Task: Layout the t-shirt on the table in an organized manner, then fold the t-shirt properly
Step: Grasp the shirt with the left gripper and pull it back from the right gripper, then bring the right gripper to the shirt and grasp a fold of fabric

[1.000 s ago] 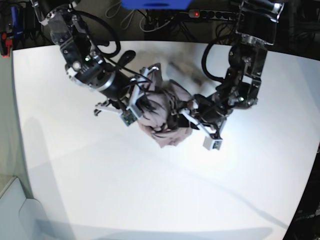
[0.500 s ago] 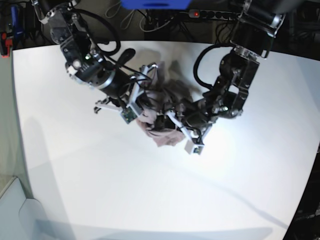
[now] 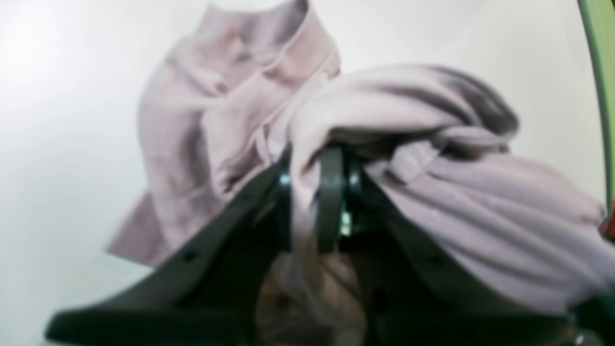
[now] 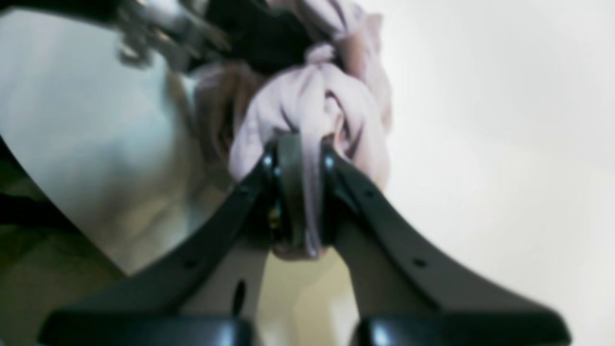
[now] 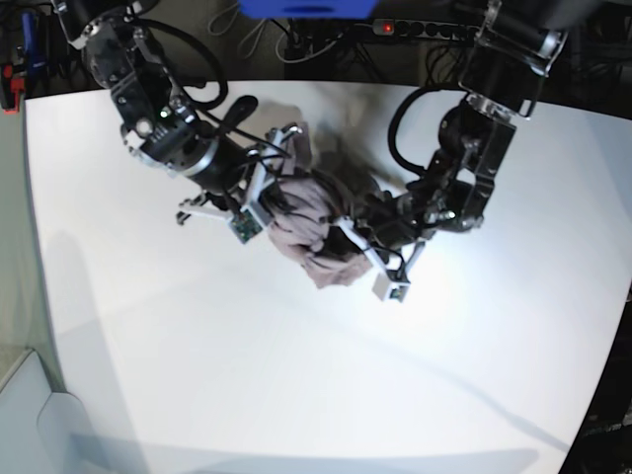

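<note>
The mauve t-shirt (image 5: 314,229) hangs bunched from my grippers above the white table (image 5: 296,375). In the left wrist view my left gripper (image 3: 314,192) is shut on a thick fold of the t-shirt (image 3: 456,216), with cloth draped over its fingertips. In the right wrist view my right gripper (image 4: 300,187) is shut on a twisted strip of the t-shirt (image 4: 307,105). In the base view the two arms meet at the bunched cloth, the right from the left side and the left from the right side. Most of the shirt's shape is hidden in the bunch.
A power strip (image 5: 425,28) and cables run behind the table's far edge, beside a blue object (image 5: 306,8). A pale grey container (image 5: 25,395) stands off the table's front left corner. White tabletop stretches in front of the shirt.
My left gripper has moved in from the right to the bunched cloth and closed on a fold. The right gripper has kept its hold and shifted slightly left with the cloth.
</note>
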### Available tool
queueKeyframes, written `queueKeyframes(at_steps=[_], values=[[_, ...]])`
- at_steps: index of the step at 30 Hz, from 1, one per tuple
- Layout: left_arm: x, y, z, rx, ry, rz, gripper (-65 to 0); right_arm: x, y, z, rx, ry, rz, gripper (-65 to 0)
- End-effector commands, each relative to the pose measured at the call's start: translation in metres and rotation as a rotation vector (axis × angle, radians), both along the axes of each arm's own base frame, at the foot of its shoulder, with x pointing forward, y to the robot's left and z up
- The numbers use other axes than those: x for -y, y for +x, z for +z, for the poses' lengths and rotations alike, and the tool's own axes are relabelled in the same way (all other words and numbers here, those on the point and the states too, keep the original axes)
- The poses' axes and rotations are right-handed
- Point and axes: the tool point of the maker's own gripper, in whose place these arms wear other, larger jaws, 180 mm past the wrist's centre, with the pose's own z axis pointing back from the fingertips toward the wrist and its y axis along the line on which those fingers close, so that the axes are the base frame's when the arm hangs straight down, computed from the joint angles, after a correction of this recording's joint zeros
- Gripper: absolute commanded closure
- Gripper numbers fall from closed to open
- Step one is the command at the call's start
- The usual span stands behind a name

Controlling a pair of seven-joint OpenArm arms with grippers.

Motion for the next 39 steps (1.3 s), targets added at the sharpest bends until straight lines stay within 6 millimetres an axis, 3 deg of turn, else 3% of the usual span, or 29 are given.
queueKeyframes(at_steps=[1, 5, 9, 17, 21, 25, 31, 35, 39], values=[[-0.011, 0.017, 0.02, 0.071, 0.008, 0.029, -0.4, 0.002, 0.012, 0.019, 0.068, 0.024, -0.01, 0.0], [-0.041, 0.029, 0.034, 0.103, 0.007, 0.102, -0.4, 0.024, 0.024, 0.025, 0.093, 0.013, -0.072, 0.0], [-0.072, 0.035, 0.029, 0.092, 0.036, 0.163, -0.4, 0.036, 0.034, 0.037, 0.13, 0.014, -0.11, 0.0], [-0.114, 0.034, 0.025, 0.089, 0.068, 0.248, -0.4, 0.079, 0.053, 0.052, 0.18, 0.001, -0.236, 0.0], [-0.132, 0.031, 0.024, 0.083, 0.066, 0.298, -0.4, 0.098, 0.06, 0.058, 0.199, -0.005, -0.292, 0.0], [-0.138, 0.027, 0.022, 0.078, 0.067, 0.313, -0.4, 0.105, 0.063, 0.061, 0.207, -0.006, -0.313, 0.0], [-0.134, 0.025, 0.018, 0.065, 0.063, 0.307, -0.4, 0.1, 0.061, 0.059, 0.198, 0.004, -0.308, 0.0], [-0.133, 0.019, 0.014, 0.053, 0.065, 0.305, -0.4, 0.08, 0.058, 0.056, 0.178, 0.035, -0.277, 0.0], [-0.128, 0.01, 0.005, 0.03, 0.079, 0.278, -0.4, 0.046, 0.054, 0.056, 0.175, 0.049, -0.182, 0.0]])
